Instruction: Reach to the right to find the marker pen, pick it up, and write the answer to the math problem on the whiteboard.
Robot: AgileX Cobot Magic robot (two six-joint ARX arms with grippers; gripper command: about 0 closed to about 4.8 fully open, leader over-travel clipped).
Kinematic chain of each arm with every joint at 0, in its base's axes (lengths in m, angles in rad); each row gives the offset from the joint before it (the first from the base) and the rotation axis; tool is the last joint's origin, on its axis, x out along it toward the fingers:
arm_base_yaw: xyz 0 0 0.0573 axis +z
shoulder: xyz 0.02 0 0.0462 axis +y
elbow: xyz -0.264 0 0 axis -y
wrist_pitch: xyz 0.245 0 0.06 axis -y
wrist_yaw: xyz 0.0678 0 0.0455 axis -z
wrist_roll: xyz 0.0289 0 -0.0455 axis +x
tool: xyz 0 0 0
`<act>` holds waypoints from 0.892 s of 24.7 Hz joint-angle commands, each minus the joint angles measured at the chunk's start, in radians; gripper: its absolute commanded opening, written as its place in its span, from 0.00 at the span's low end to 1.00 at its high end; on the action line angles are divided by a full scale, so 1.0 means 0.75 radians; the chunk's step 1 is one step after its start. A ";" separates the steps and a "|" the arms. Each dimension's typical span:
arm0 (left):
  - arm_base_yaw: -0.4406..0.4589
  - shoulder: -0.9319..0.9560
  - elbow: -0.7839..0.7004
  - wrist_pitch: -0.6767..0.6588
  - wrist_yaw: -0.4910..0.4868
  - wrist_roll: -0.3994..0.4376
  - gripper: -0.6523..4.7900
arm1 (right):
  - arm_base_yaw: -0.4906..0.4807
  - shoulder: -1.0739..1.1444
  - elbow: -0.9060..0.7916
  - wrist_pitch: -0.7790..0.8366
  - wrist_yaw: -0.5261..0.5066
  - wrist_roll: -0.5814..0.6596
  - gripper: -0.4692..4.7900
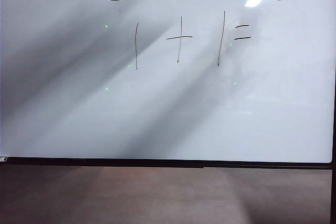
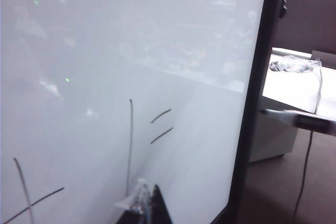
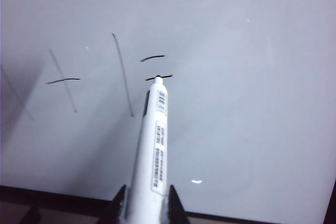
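Blank whiteboard (image 1: 273,103) just past the equals sign of the math problem (image 1: 191,43) awaits the answer. Right tool (image 3: 147,203) is clenched on the marker pen (image 3: 153,145), whose long axis points at that sign. Left tool (image 2: 144,208) sits above the plus sign; grip state unclear.

Dim, cool light overall; a bright strip of glare sits on the whiteboard (image 1: 63,119) above the equals dashes (image 1: 242,32); broad soft diagonal shadows cross it below the strokes; both wrist views are hazy, with faint reflections.
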 commanded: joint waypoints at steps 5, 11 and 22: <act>-0.005 -0.006 0.010 -0.018 0.010 0.001 0.11 | -0.003 0.201 0.010 0.340 0.001 -0.034 0.09; -0.005 -0.006 0.010 -0.023 0.009 0.001 0.11 | -0.002 0.383 0.050 0.480 -0.066 -0.035 0.09; -0.005 -0.006 0.011 -0.041 0.009 0.001 0.11 | -0.002 0.490 0.120 0.592 -0.113 -0.080 0.09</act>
